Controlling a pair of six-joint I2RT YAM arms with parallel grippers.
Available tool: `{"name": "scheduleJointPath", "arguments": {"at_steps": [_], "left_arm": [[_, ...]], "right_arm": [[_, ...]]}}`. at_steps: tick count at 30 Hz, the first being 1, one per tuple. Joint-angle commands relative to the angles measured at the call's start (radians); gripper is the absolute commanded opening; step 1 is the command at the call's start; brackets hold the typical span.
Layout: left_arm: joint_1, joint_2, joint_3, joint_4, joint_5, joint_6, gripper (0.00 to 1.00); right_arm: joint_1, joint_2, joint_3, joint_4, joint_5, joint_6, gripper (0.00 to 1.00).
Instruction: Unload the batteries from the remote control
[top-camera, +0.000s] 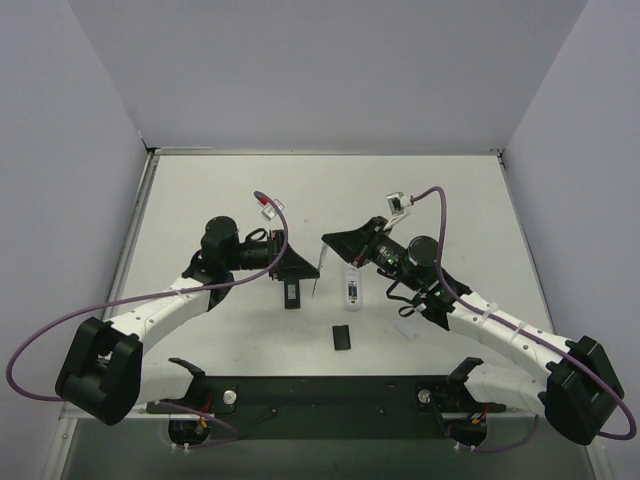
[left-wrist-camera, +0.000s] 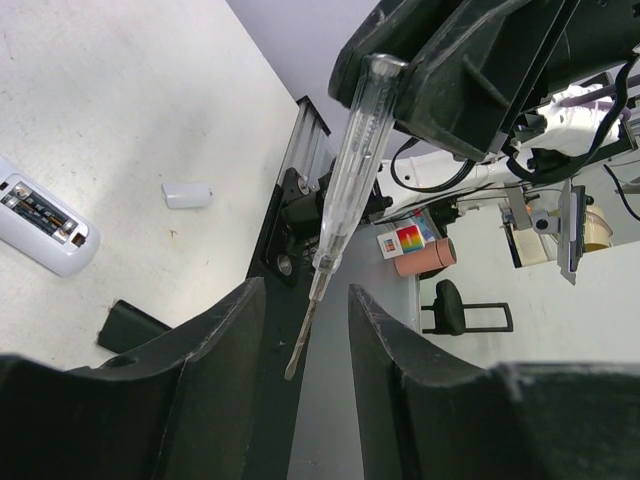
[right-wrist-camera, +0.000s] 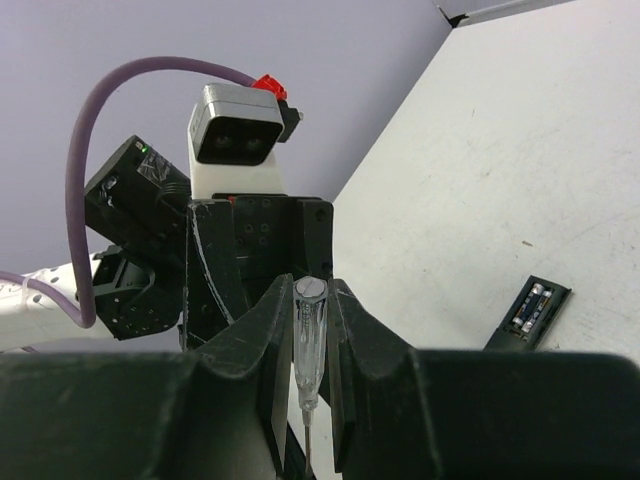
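My right gripper (right-wrist-camera: 310, 292) is shut on a long clear screwdriver (right-wrist-camera: 308, 345), which hangs tip down in the top view (top-camera: 318, 270). My left gripper (left-wrist-camera: 305, 300) is open, and the screwdriver's tip (left-wrist-camera: 296, 358) hangs between its fingers without touching them. A white remote (left-wrist-camera: 45, 228) lies back up, its compartment open with dark batteries (left-wrist-camera: 32, 210) inside. A black remote (right-wrist-camera: 530, 308) also lies open with slim batteries (right-wrist-camera: 534, 302) in it. In the top view the white remote (top-camera: 352, 289) is under the right gripper (top-camera: 329, 243) and the black remote (top-camera: 292, 293) under the left gripper (top-camera: 298, 268).
A flat black cover (top-camera: 342, 337) lies on the table in front of the remotes. A small white cover (left-wrist-camera: 187, 195) lies near the white remote. The black base rail (top-camera: 330, 392) runs along the near edge. Grey walls enclose the table.
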Motion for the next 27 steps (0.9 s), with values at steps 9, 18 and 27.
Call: {"name": "scheduleJointPath", "arguments": {"at_steps": [9,18,27], "left_arm": [[-0.015,0.004,-0.006,0.096,0.023,-0.014,0.34],[-0.015,-0.042,-0.004,0.030,-0.026,0.094,0.00],[-0.058,-0.131,0.118,-0.479,-0.308,0.511,0.00]], "right_arm": [[0.006,0.019,0.004,0.163,0.027,0.025,0.00],[0.006,-0.002,0.091,-0.145,0.099,0.048,0.39],[-0.014,0.027,0.363,-0.782,0.188,0.056,0.57]]}}
